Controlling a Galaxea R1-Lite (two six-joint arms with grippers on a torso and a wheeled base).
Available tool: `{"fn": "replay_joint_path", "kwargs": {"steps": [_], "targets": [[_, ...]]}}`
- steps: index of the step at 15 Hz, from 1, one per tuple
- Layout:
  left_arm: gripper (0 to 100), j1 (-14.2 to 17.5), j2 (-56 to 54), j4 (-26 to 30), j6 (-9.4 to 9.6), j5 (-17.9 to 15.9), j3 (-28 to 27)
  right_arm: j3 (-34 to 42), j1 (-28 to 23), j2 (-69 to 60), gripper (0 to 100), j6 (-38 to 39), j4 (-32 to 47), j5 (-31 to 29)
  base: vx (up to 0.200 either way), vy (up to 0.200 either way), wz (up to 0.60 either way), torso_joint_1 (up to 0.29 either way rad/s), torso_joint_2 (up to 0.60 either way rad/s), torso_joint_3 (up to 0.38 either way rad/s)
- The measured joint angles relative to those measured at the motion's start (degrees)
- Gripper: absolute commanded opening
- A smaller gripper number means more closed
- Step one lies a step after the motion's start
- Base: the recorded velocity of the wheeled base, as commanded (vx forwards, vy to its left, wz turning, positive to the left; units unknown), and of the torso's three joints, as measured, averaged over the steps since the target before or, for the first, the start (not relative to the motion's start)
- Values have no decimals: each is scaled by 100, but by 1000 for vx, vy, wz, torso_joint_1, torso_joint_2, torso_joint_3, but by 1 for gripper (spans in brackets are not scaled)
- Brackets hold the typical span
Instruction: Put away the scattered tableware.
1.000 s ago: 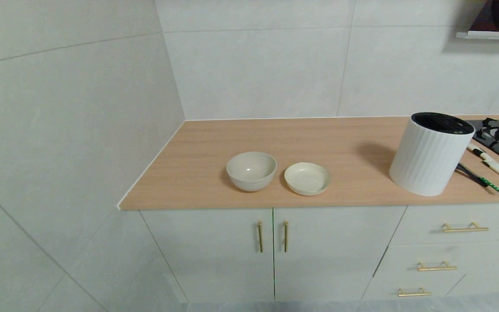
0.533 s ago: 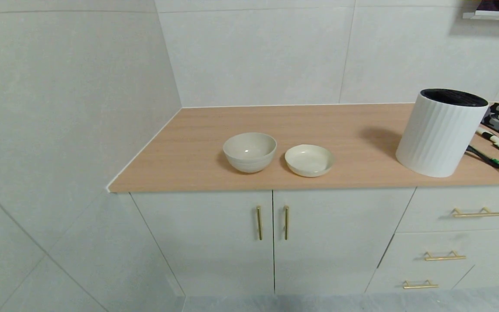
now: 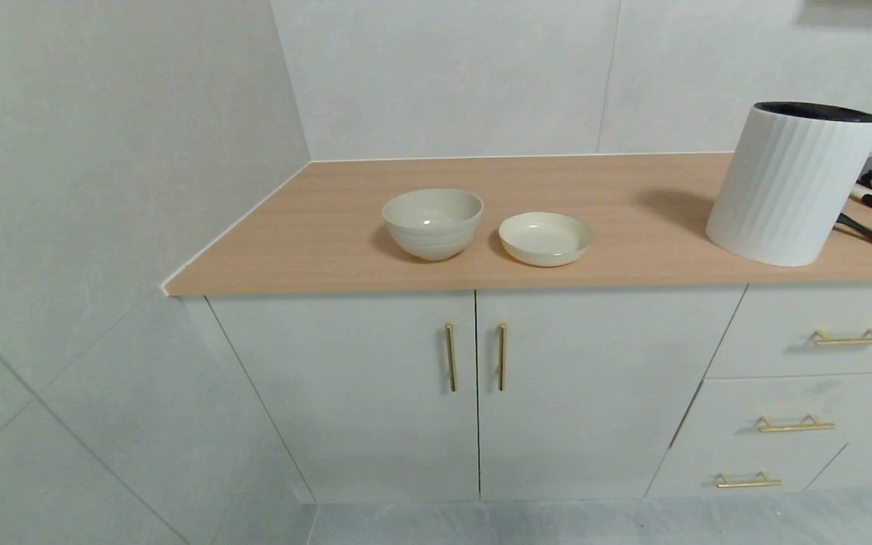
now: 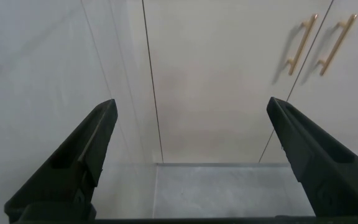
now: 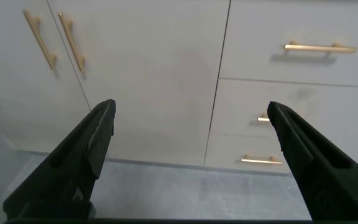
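The left pincer point(image 4: 191, 168) and the right pincer point(image 5: 191, 165) were both spread wide and held nothing, low in front of the cupboard doors point(image 3: 375, 393). Above them, on the table point(image 3: 307, 242), a bowl point(image 3: 432, 222) stood just beside a shallow plate point(image 3: 544, 238), not touching it. Well apart to the right stood a white ribbed container point(image 3: 792, 182).

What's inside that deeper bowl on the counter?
The bowl looks empty: its far inner wall shows bare, with just a glint of light. Its near wall hides the very bottom, so something small there cannot be ruled out.
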Motion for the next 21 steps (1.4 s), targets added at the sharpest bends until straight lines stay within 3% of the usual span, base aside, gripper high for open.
{"fn": "replay_joint_path", "kwargs": {"steps": [11, 16, 21], "targets": [[100, 0, 0, 12, 0, 0, 0, 0, 0, 0, 100, 0, 0, 0, 0, 0, 0, -151, 446, 292], [100, 0, 0, -2, 0, 0, 0, 0, 0, 0, 100, -2, 0, 2, 0, 0, 0, -18, 68, 49], [100, 0, 0, 0, 0, 0, 0, 2, 0, 0, 100, 4, 0, 0, 200, 0, 0, 0, 5, 5]]}}
